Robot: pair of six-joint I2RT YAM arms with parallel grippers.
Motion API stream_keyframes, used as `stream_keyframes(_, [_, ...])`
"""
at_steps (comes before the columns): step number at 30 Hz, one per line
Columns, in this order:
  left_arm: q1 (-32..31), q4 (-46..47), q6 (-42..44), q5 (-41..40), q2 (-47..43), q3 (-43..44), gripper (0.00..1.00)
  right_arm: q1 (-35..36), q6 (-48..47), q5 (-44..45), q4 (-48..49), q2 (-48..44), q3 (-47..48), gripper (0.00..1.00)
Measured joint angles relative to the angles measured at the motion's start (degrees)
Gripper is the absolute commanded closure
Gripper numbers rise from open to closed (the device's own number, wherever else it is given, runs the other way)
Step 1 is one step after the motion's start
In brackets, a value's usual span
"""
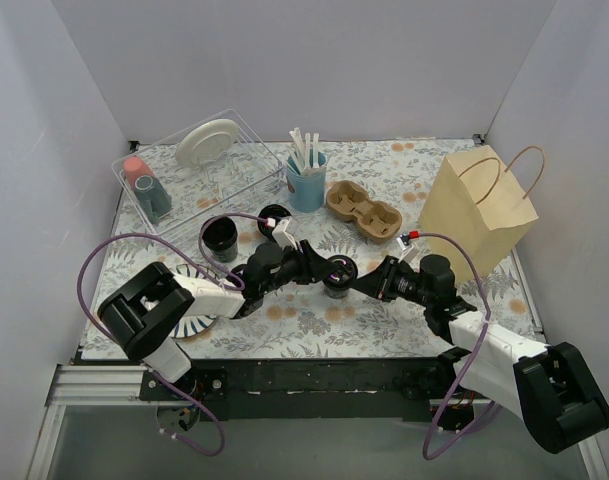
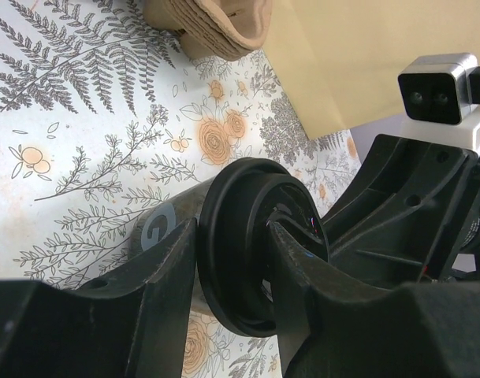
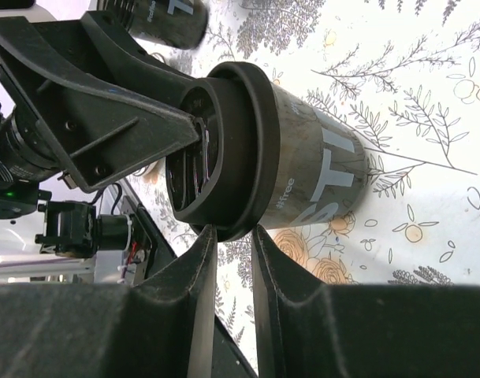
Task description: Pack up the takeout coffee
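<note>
The takeout coffee (image 1: 339, 277), a small black cup with a black sip lid, stands on the flowered table between my two grippers. My left gripper (image 1: 322, 268) is shut on its lid: in the left wrist view (image 2: 232, 230) one finger lies under the rim against the cup wall (image 2: 170, 219) and the other on the lid top. My right gripper (image 1: 362, 282) comes from the other side. In the right wrist view (image 3: 231, 231) its jaws stand narrowly apart with the lid rim's edge between the tips; the cup (image 3: 310, 157) shows white lettering. The brown paper bag (image 1: 479, 208) stands upright at the right.
A lidless black cup (image 1: 221, 238) and a loose black lid (image 1: 274, 214) sit left of centre. A light blue cup with white sticks (image 1: 306, 182) and a brown pulp carrier (image 1: 364, 210) stand behind. A clear bin (image 1: 246, 140) with a plate and cups is at the back left.
</note>
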Motion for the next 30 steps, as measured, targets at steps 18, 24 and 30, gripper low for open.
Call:
stream_keyframes(18, [-0.2, -2.5, 0.8, -1.0, 1.6, 3.3, 0.69, 1.3, -6.2, 11.0, -19.1, -9.3, 6.8, 0.57])
stream_keyframes(24, [-0.6, -6.1, 3.8, -1.0, 2.2, 6.1, 0.69, 0.5, -11.1, 13.6, -30.1, -9.0, 16.6, 0.54])
stream_keyframes(30, [-0.6, -6.2, 5.3, -0.9, 2.0, 6.1, 0.69, -2.4, -13.6, 13.9, -31.6, -5.1, 19.1, 0.54])
